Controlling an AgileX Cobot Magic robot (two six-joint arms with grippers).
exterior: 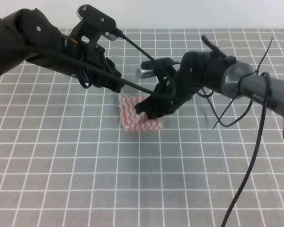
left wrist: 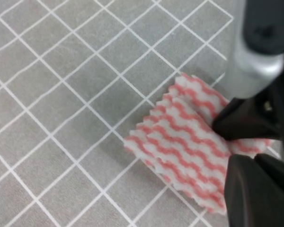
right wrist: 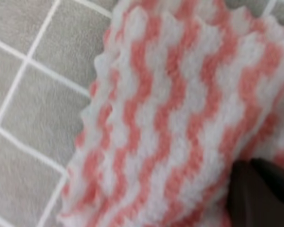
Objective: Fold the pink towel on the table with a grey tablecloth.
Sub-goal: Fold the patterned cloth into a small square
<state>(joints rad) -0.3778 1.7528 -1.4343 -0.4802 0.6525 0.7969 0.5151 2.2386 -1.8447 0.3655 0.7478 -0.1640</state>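
Observation:
The pink towel [exterior: 135,116] lies on the grey tablecloth [exterior: 61,156] at the middle of the table, looking doubled over into a small rectangle. My right gripper [exterior: 146,109] reaches in from the right and is shut on the towel's middle. In the left wrist view, that gripper's black fingertip is on the towel's middle. The right wrist view is filled by the towel [right wrist: 170,109], with a dark fingertip [right wrist: 260,189] at the lower right. My left gripper [exterior: 114,84] hovers just above the towel's far left corner.
Black cables [exterior: 255,142] hang loose from the right arm over the right side of the cloth. The table's far edge [exterior: 180,29] runs along the top against a pale wall. Gridded grey cloth [left wrist: 61,94] surrounds the towel on every side.

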